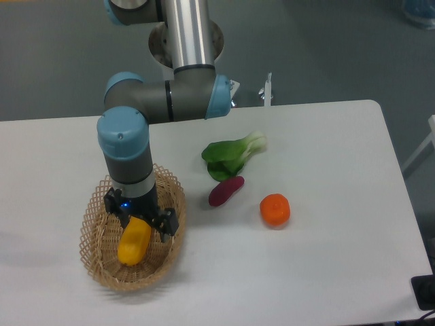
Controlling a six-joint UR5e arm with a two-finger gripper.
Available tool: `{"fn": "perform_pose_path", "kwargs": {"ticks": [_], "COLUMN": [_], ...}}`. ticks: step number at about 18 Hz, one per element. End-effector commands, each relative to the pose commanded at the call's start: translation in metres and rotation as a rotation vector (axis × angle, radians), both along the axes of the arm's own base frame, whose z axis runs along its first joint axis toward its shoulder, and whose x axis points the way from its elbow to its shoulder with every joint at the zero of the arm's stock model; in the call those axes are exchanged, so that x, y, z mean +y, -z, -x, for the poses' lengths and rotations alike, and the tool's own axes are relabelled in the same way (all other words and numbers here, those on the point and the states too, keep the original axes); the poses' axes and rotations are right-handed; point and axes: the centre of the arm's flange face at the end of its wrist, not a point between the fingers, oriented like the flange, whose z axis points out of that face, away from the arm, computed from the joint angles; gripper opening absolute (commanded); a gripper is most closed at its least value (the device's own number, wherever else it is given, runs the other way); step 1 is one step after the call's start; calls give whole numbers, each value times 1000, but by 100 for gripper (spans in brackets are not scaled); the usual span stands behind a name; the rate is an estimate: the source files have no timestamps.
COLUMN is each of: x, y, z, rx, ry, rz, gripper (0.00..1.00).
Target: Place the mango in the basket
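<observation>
A white tabletop [326, 272] with rounded corners is carrying four things. A tan woven wicker basket [95, 261] is sitting near the front left. Toward the middle, a leafy green bok choy [231, 156] is lying just behind a small purple sweet potato [225, 191]. A round orange [275, 209] is resting to the right of the sweet potato, apart from it.

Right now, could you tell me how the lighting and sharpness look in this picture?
In the camera view, light is soft and even, with only faint shadows beside the orange and basket; a bright streak of glare runs down the arm's metal tube; the mango reads clearly, though the gripper above it is dark and slightly soft.
</observation>
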Motion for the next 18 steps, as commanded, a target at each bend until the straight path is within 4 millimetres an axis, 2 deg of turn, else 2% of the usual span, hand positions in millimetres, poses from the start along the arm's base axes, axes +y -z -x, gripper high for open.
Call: {"fn": "perform_pose_path", "kwargs": {"ticks": [2,7,13,16,18], "x": [-4,-31,-51,-71,-79], "y": [-9,-49,-51,-61,-61], "z": [8,43,74,91,102], "rx": [1,22,31,20,14], "ry": [18,63,77,96,103], "rz": [16,31,47,80,93], "gripper": [100,100,100,100,100]}}
